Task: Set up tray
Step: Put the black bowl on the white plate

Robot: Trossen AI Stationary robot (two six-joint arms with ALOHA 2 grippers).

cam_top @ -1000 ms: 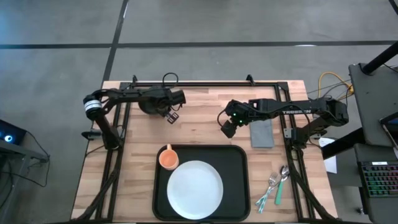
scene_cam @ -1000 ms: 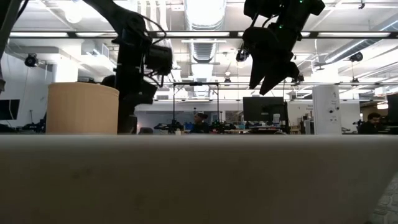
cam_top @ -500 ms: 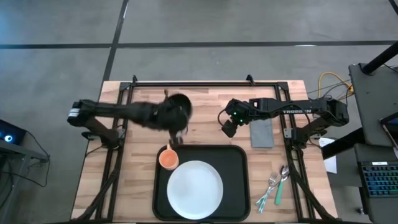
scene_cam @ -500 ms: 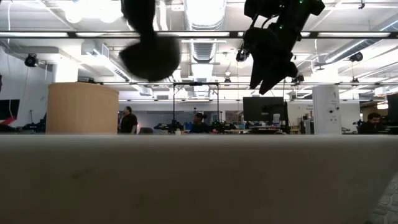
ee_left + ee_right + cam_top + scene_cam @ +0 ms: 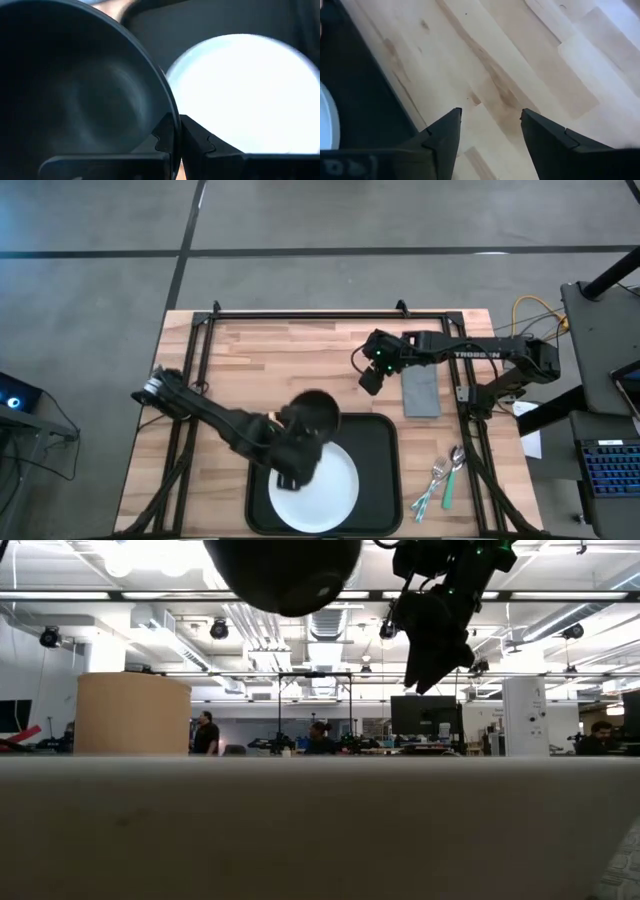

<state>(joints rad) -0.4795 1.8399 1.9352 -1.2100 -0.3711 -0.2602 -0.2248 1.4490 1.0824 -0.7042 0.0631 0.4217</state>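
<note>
My left gripper (image 5: 303,446) reaches over the black tray (image 5: 385,432) and is shut on a dark round bowl (image 5: 316,414). In the low view the bowl (image 5: 284,574) hangs high above the table. A white plate (image 5: 325,488) lies on the tray, partly under my left arm. The tan cup (image 5: 132,714) shows only in the low view; from above my arm hides it. My right gripper (image 5: 369,381) hovers open over bare wood beside the grey napkin (image 5: 421,394), touching nothing. My left gripper (image 5: 175,122) pinches the bowl's rim (image 5: 171,107), one finger inside the bowl and one outside. The bowl is lifted clear, above the tray and the plate (image 5: 245,90).
Cutlery (image 5: 441,478) lies on the wood to the right of the tray, near the table's near right corner. The napkin lies flat beyond the tray's far right corner. Bare wood runs along the table's far side. In the right wrist view the tray's edge (image 5: 355,95) shows.
My left arm has swung fast from the table's far left part toward the near edge, lifting the bowl off the table and carrying it over the tray. The bowl now hangs over the tray's far left part and the plate, and the arm covers the cup from above.
</note>
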